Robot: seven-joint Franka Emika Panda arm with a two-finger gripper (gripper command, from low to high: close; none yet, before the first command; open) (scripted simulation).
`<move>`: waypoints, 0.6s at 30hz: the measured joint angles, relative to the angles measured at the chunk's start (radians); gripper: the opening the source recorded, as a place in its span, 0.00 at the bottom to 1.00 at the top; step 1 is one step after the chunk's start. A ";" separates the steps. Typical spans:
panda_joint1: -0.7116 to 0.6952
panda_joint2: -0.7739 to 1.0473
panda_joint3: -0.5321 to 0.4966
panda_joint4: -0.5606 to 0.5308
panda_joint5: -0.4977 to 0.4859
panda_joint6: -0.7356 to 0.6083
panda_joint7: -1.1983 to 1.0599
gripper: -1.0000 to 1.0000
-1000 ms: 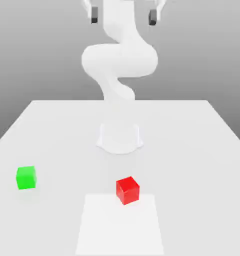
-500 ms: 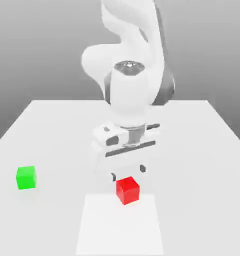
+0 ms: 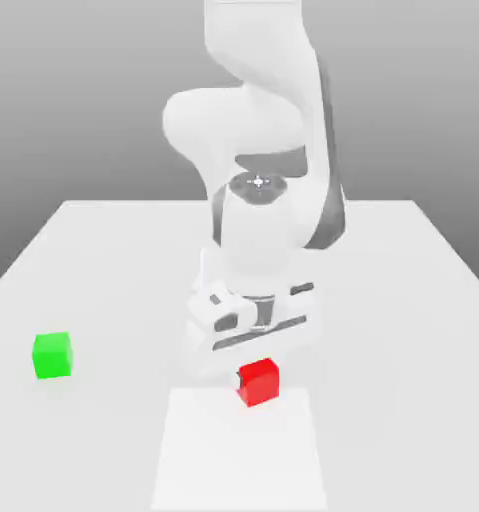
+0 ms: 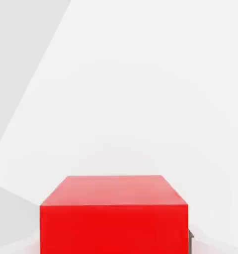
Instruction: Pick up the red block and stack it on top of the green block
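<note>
— Red block (image 3: pixel 258 382): where is it?
— On the table (image 3: pixel 403 300), under the gripper (image 3: pixel 245 372). Green block (image 3: pixel 52 355) sits well apart, toward the exterior view's left.
— Fingers?
— Cannot tell.

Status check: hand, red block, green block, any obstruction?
Hand low over red block, block on table. Green block apart at exterior view's left, bare top. Nothing between them.

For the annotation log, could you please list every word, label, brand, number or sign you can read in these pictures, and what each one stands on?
There is no readable text.
The red block has plain faces.
The green block has plain faces.
The white arm and the table bear no lettering or number that can be made out.
</note>
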 joint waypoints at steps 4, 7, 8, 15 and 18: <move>-0.004 -0.143 -0.001 -0.020 -0.025 -0.123 0.017 0.00; -0.050 -0.186 -0.043 -0.008 -0.040 -0.175 -0.009 0.00; -0.072 -0.190 -0.064 0.000 -0.046 -0.186 -0.023 0.00; -0.239 -0.196 -0.222 0.065 -0.093 -0.248 -0.129 0.00; -0.311 -0.195 -0.291 0.092 -0.115 -0.273 -0.175 0.00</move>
